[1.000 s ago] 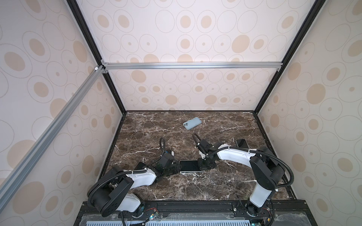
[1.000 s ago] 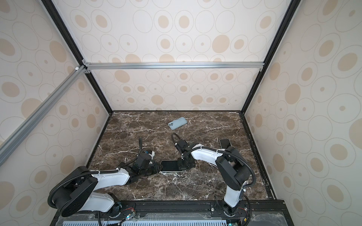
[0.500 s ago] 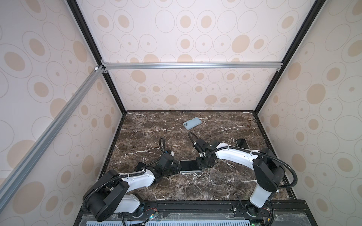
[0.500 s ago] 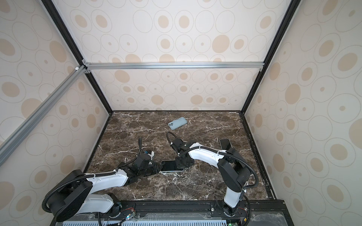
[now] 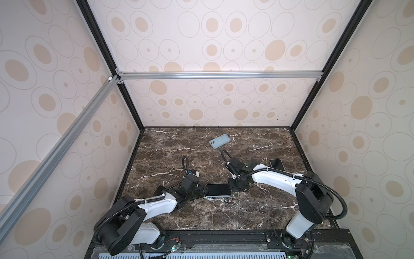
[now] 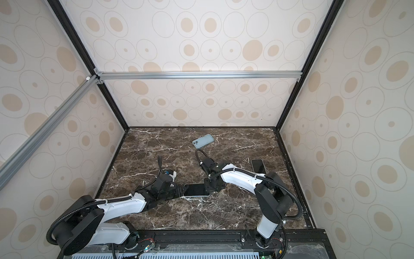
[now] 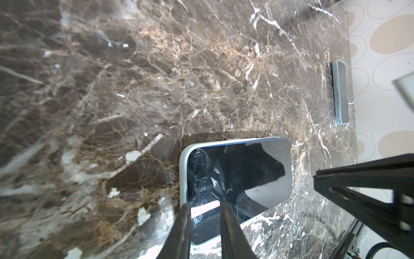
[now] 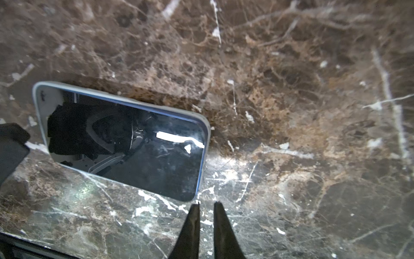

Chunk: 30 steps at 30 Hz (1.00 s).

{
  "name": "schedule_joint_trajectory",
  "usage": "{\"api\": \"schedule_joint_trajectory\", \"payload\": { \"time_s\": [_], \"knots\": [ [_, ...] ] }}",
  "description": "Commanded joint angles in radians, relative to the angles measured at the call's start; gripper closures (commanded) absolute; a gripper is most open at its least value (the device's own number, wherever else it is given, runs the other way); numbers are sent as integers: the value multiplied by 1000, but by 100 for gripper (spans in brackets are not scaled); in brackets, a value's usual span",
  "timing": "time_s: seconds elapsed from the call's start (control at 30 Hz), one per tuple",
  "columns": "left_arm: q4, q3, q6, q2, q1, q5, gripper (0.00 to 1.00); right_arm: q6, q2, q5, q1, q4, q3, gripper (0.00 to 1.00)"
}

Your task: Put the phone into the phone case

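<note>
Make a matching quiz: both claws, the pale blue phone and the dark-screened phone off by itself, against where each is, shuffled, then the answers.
Things
1. left claw
2. right claw
3. pale blue phone
4. lone dark-screened phone

Places
A. near the back wall, back up
B. tips over one end of the centre phone
C. toward the right wall, screen up
D. tips just off the centre phone's corner

Pairs: 1-B, 2-D, 3-A, 4-C
</note>
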Motion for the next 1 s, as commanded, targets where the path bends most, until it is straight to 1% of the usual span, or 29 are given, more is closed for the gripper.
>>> {"api": "schedule_joint_trajectory", "payload": {
  "time_s": [0.0, 0.17, 0.4, 0.63, 0.73, 0.8, 0.97],
  "knots": [
    [-6, 25, 18, 21, 5, -2, 76, 26, 20, -67, -17, 64, -30, 84],
    [-2, 15, 17, 40, 4, 9, 77, 31, 45, -110, -23, 109, -44, 84],
    [12, -1, 10, 50, 5, 17, 77, 38, 61, -127, -27, 134, -66, 85],
    [42, -18, 0, 70, 5, 35, 78, 41, 95, -150, -31, 162, -105, 88],
    [48, -31, -9, 80, 5, 43, 78, 42, 127, -157, -27, 178, -132, 89],
    [84, -39, -16, 88, 5, 52, 78, 36, 156, -161, -22, 180, -146, 90],
    [105, -55, -28, 101, 4, 63, 78, 9, 247, -125, 7, 155, -151, 90]
  ]
}}
